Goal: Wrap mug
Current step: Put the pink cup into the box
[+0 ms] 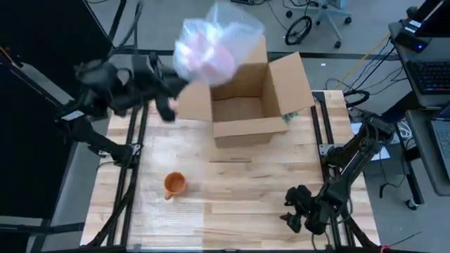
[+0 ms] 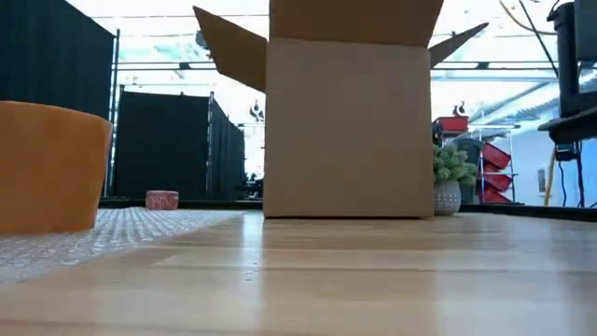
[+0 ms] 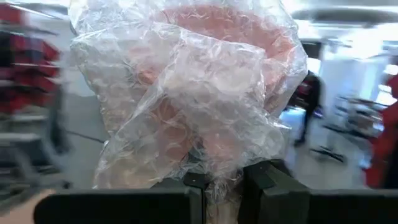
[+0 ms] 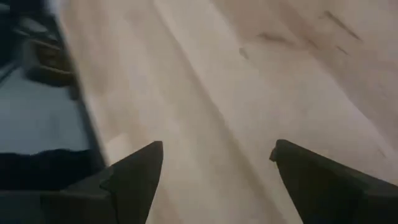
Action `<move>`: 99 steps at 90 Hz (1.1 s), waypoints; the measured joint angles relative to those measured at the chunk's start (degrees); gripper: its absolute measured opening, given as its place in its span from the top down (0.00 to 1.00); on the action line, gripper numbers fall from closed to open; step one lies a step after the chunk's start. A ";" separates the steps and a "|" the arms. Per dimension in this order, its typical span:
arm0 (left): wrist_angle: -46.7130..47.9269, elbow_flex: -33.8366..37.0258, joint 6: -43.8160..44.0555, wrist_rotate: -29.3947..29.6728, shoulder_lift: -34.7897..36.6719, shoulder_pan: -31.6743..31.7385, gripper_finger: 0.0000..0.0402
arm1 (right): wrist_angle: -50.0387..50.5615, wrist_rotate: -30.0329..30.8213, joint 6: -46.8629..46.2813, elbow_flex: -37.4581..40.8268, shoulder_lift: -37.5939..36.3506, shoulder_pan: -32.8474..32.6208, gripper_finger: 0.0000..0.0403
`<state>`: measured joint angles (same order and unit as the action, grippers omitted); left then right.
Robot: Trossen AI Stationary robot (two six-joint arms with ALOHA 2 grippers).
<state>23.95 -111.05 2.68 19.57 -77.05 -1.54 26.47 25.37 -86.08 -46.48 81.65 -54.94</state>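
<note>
A pink mug wrapped in clear bubble wrap (image 1: pixel 211 46) hangs high over the far-left corner of an open cardboard box (image 1: pixel 246 105), with my left gripper (image 1: pixel 177 79) shut on the wrap. In the left wrist view the bundle (image 3: pixel 193 93) fills the picture. An orange mug (image 1: pixel 174 184) stands upright on the table near the left, on a bubble wrap sheet (image 2: pixel 103 233) lying flat on the wood. My right gripper (image 1: pixel 295 211) hovers open near the table's near right corner, with only bare wood between its fingers (image 4: pixel 134 180). My left gripper pinches the gathered bubble wrap at one end of the bundle (image 3: pixel 219 177) between its two fingers, several crumpled layers together. The fingers come from the table's left, roughly level. The bundle is lifted clear of table and box and sticks out beyond the fingertips.
The box stands at the table's far middle with its flaps (image 1: pixel 295 77) spread outward. A small potted plant (image 2: pixel 449 182) stands beside the box's right side. Bare wood (image 1: pixel 246 197) lies between the orange mug and my right gripper.
</note>
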 joint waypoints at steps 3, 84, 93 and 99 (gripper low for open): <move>0.35 -0.51 0.00 -0.06 -0.68 1.59 0.94 | 0.13 0.14 0.02 0.00 -1.15 -0.08 0.27; 10.47 -0.95 -7.92 -32.25 -23.51 29.30 0.94 | 4.42 0.10 -13.39 -0.02 -8.40 12.69 0.27; 11.70 -0.95 -8.31 -34.04 -25.58 29.60 0.94 | 4.48 0.10 -13.79 -0.02 -8.38 13.04 0.27; 12.49 -0.98 -9.54 -34.42 -27.10 29.57 0.94 | 4.51 0.10 -13.81 -0.02 -8.38 13.30 0.27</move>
<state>36.44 -112.03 -6.86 -14.85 -104.15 28.03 30.98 25.47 -99.89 -46.50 73.28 -41.64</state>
